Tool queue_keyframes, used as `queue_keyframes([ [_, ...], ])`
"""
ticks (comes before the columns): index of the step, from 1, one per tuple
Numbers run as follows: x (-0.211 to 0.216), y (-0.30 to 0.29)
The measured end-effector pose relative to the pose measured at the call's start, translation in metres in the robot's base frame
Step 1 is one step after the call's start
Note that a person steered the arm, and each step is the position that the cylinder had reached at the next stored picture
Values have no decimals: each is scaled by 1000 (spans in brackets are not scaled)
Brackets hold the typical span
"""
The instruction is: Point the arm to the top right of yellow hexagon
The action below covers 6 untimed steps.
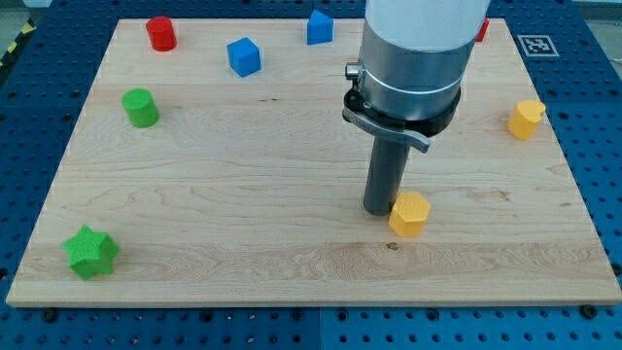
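The yellow hexagon (409,214) lies on the wooden board (243,194), right of centre and toward the view's bottom. My tip (380,210) is the lower end of the dark rod. It rests on the board right against the hexagon's left side, touching or nearly touching it. The big grey arm body rises above it toward the view's top.
A second yellow block (526,119) lies near the right edge. A red cylinder (161,34), a blue cube (244,56) and another blue block (320,27) lie along the top. A green cylinder (141,107) and a green star (90,252) lie at the left. A red block (482,30) peeks out behind the arm.
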<state>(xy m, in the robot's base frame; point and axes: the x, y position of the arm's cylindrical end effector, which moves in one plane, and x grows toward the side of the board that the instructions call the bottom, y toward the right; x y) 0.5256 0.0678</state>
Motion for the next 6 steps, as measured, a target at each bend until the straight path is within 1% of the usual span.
queue_keyframes([
  [1, -1, 0],
  [2, -25, 5],
  [3, -32, 40],
  [4, -11, 77],
  [5, -8, 77],
  [6, -6, 59],
])
